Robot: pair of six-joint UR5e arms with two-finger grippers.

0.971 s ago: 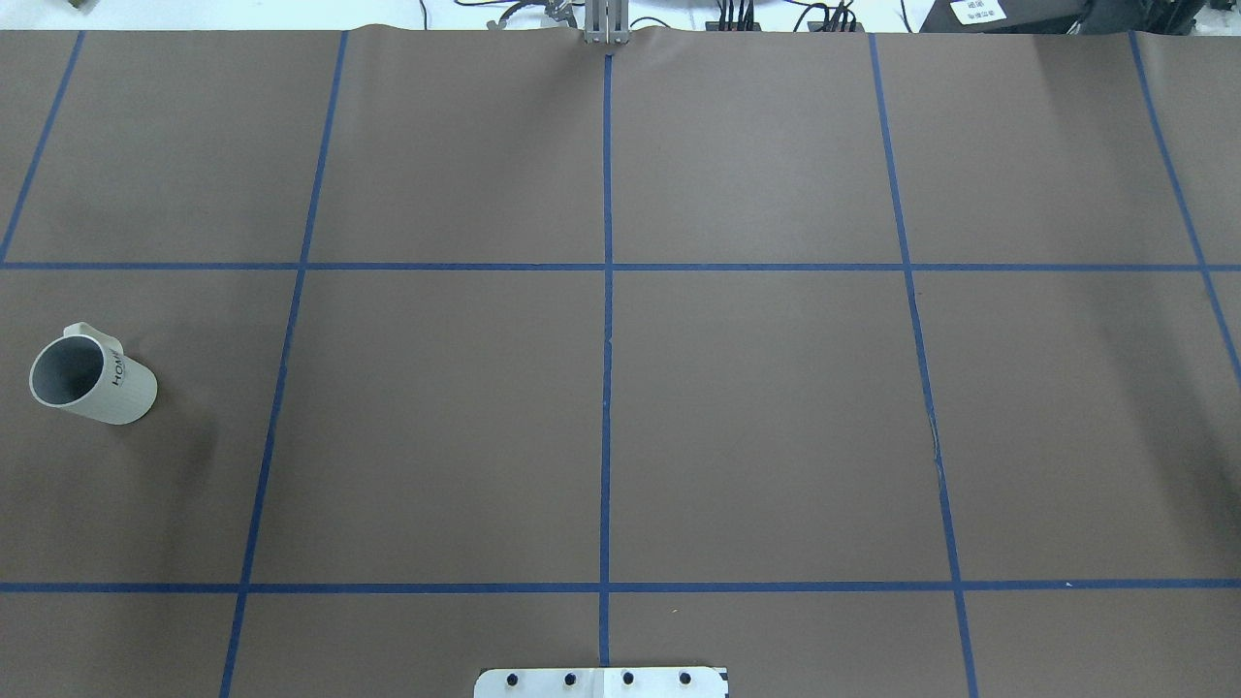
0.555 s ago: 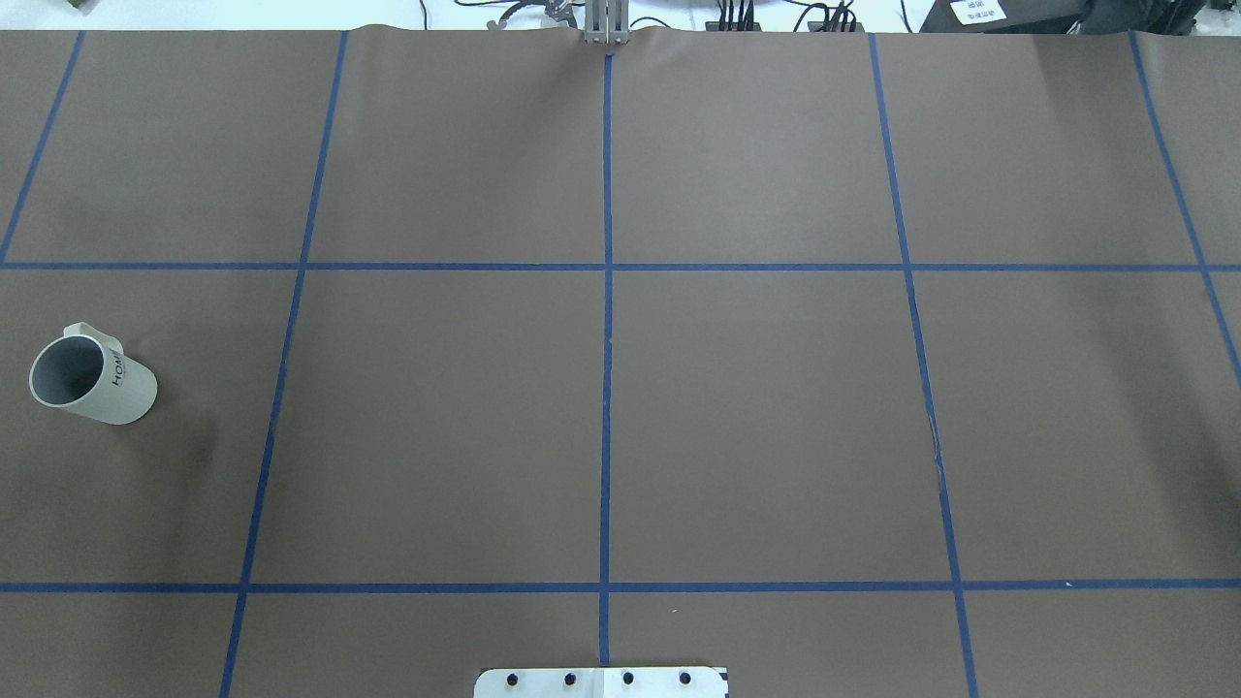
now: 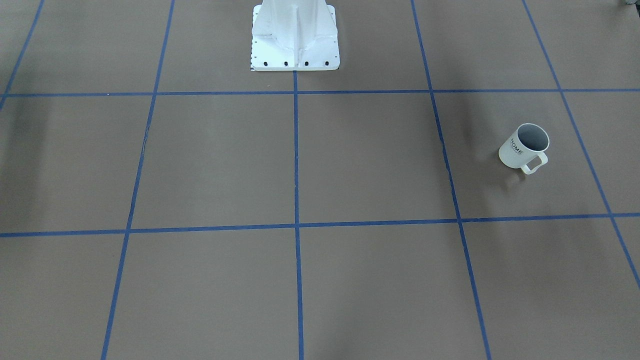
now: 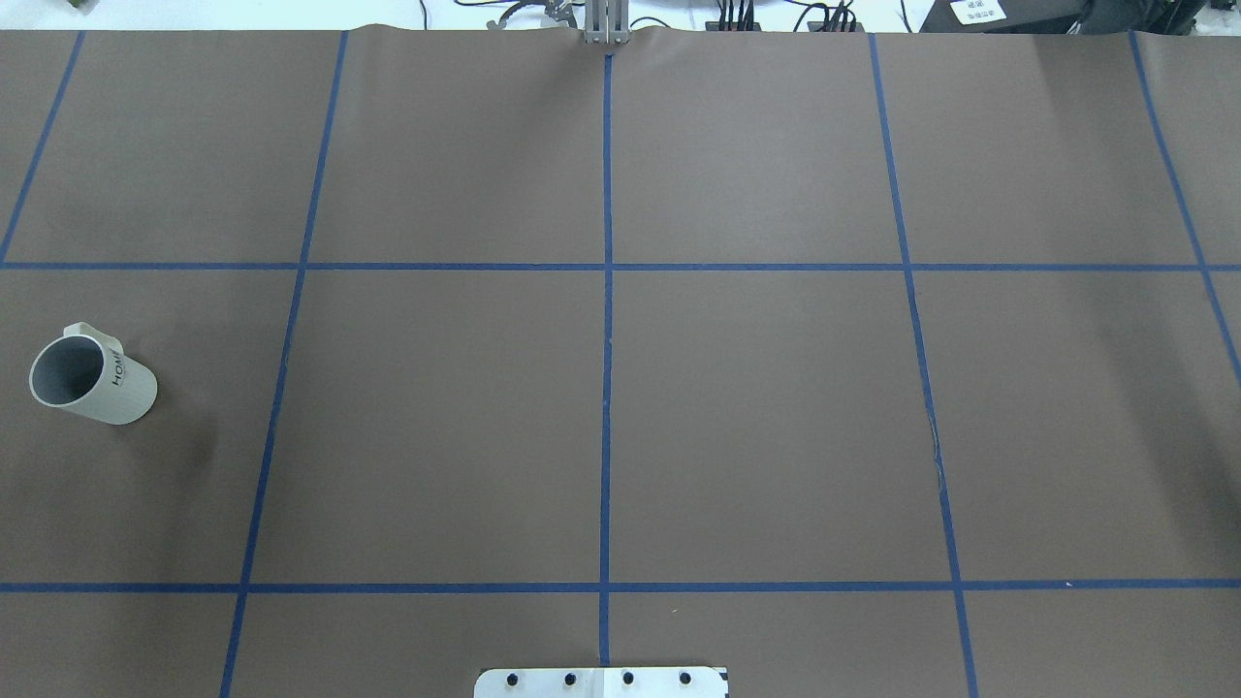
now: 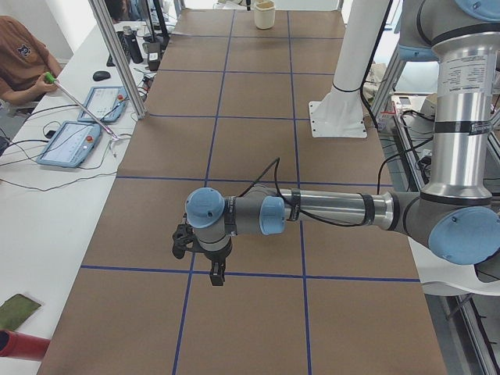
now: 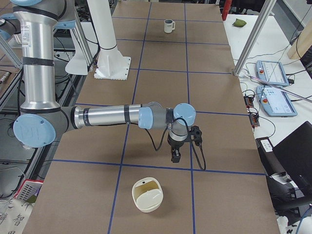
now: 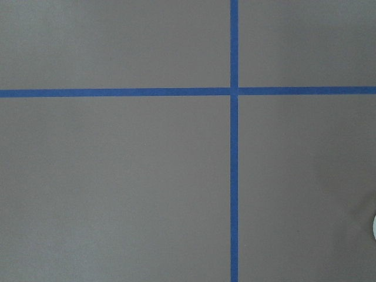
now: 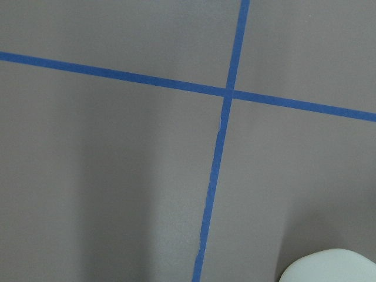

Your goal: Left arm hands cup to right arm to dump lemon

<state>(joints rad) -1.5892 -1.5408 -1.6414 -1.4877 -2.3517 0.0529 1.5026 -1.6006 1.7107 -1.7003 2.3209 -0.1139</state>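
Observation:
The cream-white cup (image 4: 92,378) with "HOME" lettering stands upright on the brown table at the far left of the overhead view. It also shows in the front view (image 3: 524,146) and far away in the right exterior view (image 6: 168,26). Its inside looks grey, and no lemon shows in any view. The left gripper (image 5: 216,275) hangs high above the table, pointing down; I cannot tell whether it is open or shut. The right gripper (image 6: 175,156) also points down, and I cannot tell its state either. Neither wrist view shows fingers.
A cream round container (image 6: 147,195) sits on the table near the right gripper; it shows far off in the left exterior view (image 5: 265,14). The white robot pedestal (image 3: 295,35) stands at the table's middle edge. An operator (image 5: 19,66) sits at a side bench.

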